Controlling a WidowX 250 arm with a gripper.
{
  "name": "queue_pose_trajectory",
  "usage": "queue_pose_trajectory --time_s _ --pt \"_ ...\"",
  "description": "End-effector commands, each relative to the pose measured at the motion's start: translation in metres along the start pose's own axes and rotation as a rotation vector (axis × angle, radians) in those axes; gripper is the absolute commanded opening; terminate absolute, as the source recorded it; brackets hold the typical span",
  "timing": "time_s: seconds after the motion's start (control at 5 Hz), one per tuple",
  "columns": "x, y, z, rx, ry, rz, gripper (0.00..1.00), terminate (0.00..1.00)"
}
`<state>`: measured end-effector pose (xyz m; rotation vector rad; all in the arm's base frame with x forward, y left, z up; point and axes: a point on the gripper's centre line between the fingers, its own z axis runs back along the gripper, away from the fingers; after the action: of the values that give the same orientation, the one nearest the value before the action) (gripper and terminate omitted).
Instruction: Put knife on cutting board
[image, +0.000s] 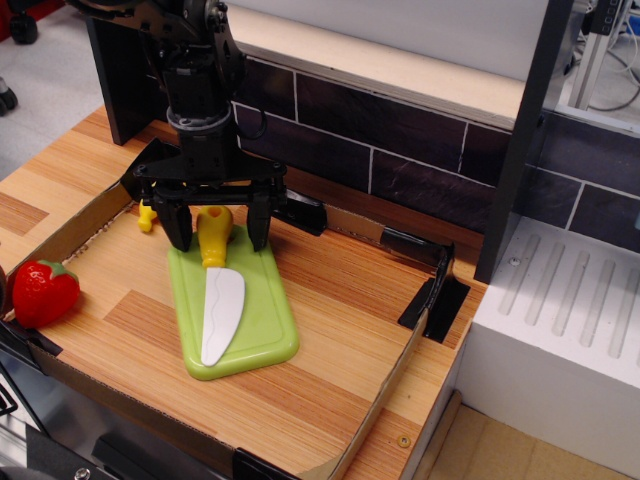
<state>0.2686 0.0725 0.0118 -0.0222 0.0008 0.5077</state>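
Observation:
The knife (219, 290) has a yellow handle and a white wavy blade. It lies lengthwise on the light green cutting board (262, 320), handle toward the back. My gripper (219, 234) hangs over the handle end with its black fingers (260, 222) spread wide on either side of the handle. The fingers do not touch the handle. The board's handle slot is mostly hidden under the knife's handle.
A yellow banana (148, 212) shows partly behind the gripper at back left. A red strawberry (42, 291) lies at the left. A low cardboard wall (390, 370) with black corner clips (435, 295) rings the wooden work area. A dark tiled wall stands behind.

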Motion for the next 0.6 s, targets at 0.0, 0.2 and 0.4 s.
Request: queue_pose_trajectory --time_s 0.0,0.2,0.4 --pt "-0.003 -0.015 0.063 -0.053 -0.112 0.038 1.00 0.00" --pt "-0.007 -0.022 0.080 -0.048 -0.119 0.032 1.00 0.00" --pt "-0.007 -0.022 0.080 -0.048 -0.119 0.032 1.00 0.00"
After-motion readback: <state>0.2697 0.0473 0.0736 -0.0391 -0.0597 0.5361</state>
